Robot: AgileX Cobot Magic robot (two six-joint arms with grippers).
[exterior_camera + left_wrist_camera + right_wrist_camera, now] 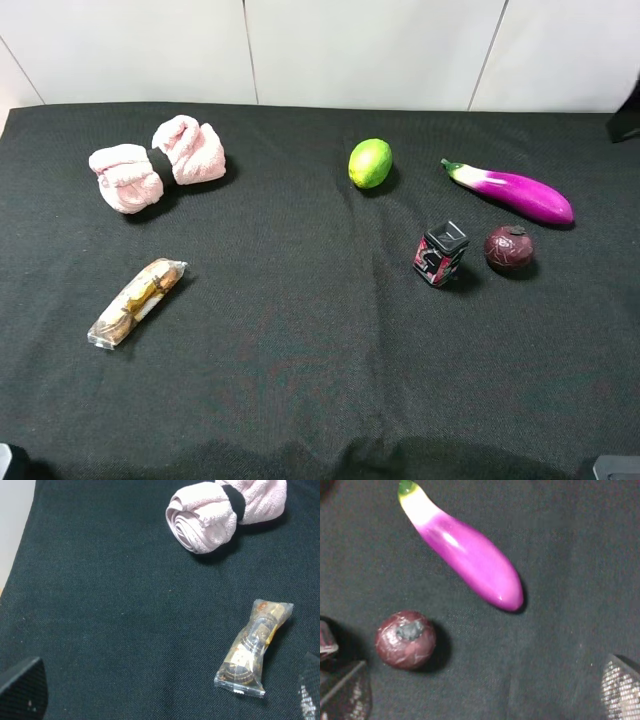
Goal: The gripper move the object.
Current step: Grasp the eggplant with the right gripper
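Lower R fingers (pixel 622 690), wide & empty, onto mid-body of eggplant (pixel 512 190) lying upper right of overhead frame, closing across its short axis, clear of maroon fruit (pixel 509 248) nearby.

Nothing here that you can read. The clear snack packet (pixel 253 648) shows a bit of printing on its wrapper in the left wrist view, but it's too small and blurred to make out. The small black box (pixel 441 253) has pink and white markings on its side, and no letter or number comes through there either.
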